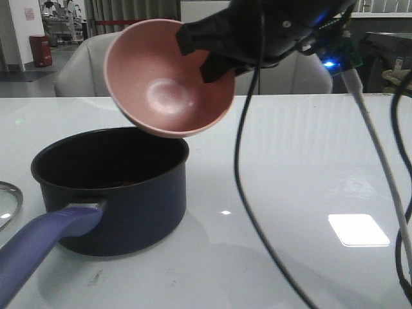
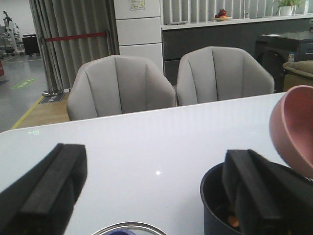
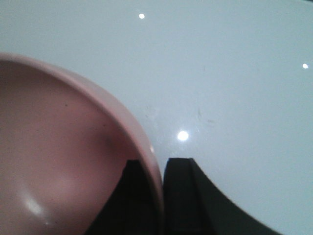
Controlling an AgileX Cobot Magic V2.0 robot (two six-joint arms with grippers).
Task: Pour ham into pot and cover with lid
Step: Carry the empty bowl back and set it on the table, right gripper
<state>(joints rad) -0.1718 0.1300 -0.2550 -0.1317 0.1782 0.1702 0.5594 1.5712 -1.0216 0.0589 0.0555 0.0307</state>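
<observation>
1. the pouring step looks all but done: the right claw (image 3: 161, 196) has its two fingers pinched on the rim of the pink bowl (image 1: 168, 77), one inside the rim and one outside, holding it tipped steeply on its side above the pot (image 1: 111, 187).
2. the bowl hangs over the pot's rim at about 2 o'clock, its mouth facing the front camera. it shows bare pink inside, with no slices left that i can see.
3. the ham (image 2: 234, 219) seems to be in the pot already: the left wrist view catches a few orange bits low inside the black interior, partly hidden by a finger. from the front the pot's depth is too dark to tell.
4. the left claw (image 2: 146, 196) has its fingers wide apart, gripping nothing, hovering beside the pot.
5. the lid (image 1: 8, 203) lies flat on the table (image 1: 309, 161) at the pot's 9 o'clock, only its steel edge and part of its blue knob in view; the pot's handle points toward 7 o'clock.
6. next, i judge, the bowl should swing clear and be set down, then the lid must be gripped by its knob and centred on the pot.
</observation>
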